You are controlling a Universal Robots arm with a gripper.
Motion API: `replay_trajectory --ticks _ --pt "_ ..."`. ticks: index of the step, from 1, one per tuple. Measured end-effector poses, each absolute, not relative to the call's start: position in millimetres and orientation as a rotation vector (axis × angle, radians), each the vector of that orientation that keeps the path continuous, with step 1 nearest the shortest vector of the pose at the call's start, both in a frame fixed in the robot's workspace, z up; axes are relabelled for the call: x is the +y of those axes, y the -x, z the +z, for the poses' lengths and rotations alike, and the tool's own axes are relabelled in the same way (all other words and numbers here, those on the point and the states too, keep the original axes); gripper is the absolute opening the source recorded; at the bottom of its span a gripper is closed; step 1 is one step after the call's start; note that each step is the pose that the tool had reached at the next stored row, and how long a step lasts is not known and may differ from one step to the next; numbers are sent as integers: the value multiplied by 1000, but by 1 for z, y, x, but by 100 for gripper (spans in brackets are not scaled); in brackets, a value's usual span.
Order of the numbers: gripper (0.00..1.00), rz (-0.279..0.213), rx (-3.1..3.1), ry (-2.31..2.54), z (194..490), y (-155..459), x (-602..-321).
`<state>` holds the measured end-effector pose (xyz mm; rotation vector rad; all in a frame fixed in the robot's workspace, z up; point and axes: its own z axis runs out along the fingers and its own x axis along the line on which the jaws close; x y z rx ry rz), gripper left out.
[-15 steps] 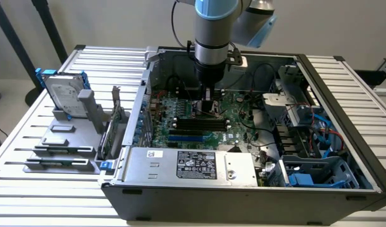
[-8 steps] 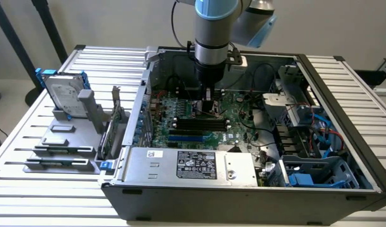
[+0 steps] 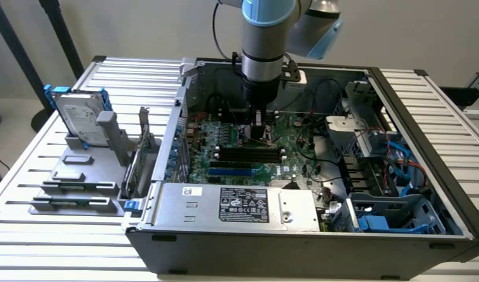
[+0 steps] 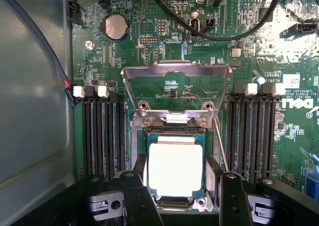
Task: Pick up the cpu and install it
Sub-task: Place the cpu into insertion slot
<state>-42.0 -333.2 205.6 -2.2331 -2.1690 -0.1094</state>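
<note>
The cpu (image 4: pixel 175 168) lies in its socket (image 4: pixel 141 151), gripper (image 4: pixel 182 176) open over it.
Fingers (image 4: pixel 232 196) straddle it; whether either touches is hard to judge. Load plate (image 4: pixel 175 69) raised — socket's sides partly hidden by fingers.

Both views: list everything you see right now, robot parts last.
cpu: one, silver, in the socket between the jaws.
socket cover: one, silver, hinged up beside the cpu.
motherboard: one, green, inside the case.
case: one, grey, open on the table.
hard drive: one, silver in blue bracket, upright at exterior view's left.
table: one, white slats, under everything.
arm: one, grey and blue, reaching into the case.
gripper: one, black, jaws open either side of the cpu.
</note>
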Motion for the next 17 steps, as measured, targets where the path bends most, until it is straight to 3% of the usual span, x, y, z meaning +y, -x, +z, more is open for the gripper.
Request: replay_trajectory --ticks 17 --pt "55 -109 -2169 2233 200 42 -333"
